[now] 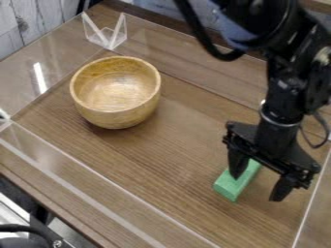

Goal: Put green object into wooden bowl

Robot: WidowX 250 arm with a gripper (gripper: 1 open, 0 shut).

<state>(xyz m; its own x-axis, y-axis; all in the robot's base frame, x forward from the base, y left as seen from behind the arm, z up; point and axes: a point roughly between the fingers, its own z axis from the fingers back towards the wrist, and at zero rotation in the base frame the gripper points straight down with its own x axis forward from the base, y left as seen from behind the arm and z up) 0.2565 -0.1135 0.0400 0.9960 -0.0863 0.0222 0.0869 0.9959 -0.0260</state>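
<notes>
We are at the grasping step: the block has not been lifted, and the bowl holds nothing that we can see. Our black gripper [270, 180] points straight down with its jaws spread wide, one finger over or in front of the small mint-green rectangular block [237, 182] and the other well off to its right. That block lies flat on the dark wood-grain desk [116, 165], towards the near right of the picture, and most of its length shows; the rest is hidden behind the left finger and the gripper. Whether the fingertips already touch the block or the desk we cannot tell from this one view.

The round, light tan wooden bowl [116, 93] stands upright well apart from the block, up and to the left, with its hollow open to the camera. A low clear plastic wall [39, 64] runs around the desk's edge.

As we judge it, the next move calls for bringing the fingers to either side of the block, low enough to catch its sides, then closing across its narrow width rather than along its length. The block looks light and smooth, so an off-centre pinch could twist it or push it away. Once it is held, we would need to lift clear of the desk, carry it across to the bowl, and release above the hollow, high enough to clear the thick rim.
</notes>
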